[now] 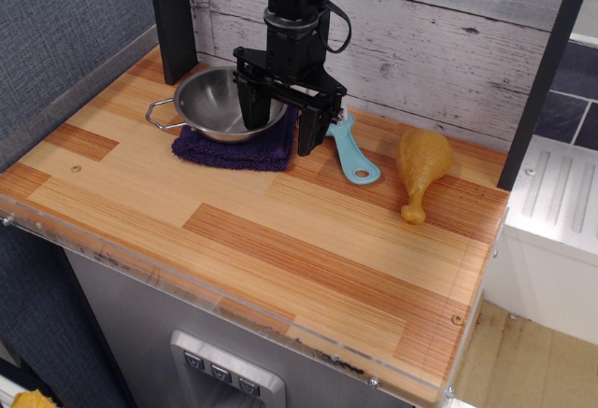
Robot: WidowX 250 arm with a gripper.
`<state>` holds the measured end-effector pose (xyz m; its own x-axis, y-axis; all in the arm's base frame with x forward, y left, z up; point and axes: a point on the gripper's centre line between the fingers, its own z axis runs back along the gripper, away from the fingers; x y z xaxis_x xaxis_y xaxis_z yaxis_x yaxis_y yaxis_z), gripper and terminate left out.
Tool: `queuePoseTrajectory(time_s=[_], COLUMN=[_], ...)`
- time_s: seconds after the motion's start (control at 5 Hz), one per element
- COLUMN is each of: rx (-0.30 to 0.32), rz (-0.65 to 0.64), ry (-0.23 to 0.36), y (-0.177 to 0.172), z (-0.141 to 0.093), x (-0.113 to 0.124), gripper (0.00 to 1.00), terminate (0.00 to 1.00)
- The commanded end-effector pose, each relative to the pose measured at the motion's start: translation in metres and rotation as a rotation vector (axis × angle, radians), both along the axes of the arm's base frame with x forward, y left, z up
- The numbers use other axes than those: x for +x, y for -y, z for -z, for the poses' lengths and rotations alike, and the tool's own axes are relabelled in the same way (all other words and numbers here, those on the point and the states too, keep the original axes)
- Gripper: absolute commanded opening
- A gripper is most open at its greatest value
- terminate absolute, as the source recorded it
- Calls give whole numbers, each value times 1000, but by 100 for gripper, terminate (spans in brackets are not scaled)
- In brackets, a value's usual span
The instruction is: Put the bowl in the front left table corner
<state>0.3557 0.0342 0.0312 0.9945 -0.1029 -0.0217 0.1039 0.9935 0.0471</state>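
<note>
observation.image: we log the bowl [222,102] on a cloth [234,147], upper left; gripper [280,126] spread, straddling its rim, nothing grasped; move to the front left table corner [28,204] pending.

Shiny steel bowl [217,102] upright at table rear; front left table corner [19,204], acrylic-edged.

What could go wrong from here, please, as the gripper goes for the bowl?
The open gripper straddles the bowl's right rim, one finger inside, one outside. The thin, shiny rim may slip as the fingers close. The bowl sits on the purple cloth, which might drag along. The outer finger is close to the blue brush and could knock it.
</note>
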Motion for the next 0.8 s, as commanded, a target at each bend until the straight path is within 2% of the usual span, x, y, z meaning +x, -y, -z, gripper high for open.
queuePoseTrajectory(time_s=[0.0, 0.2, 0.4, 0.6], rx=[27, 20, 0, -36], rz=[34, 36, 42, 23], ry=[27, 32, 97, 204], y=[5, 4, 1, -16], z=[-14, -20, -47, -92], x=[5, 5, 4, -10], gripper=[0, 0, 0, 0], terminate=[0, 0, 0, 0])
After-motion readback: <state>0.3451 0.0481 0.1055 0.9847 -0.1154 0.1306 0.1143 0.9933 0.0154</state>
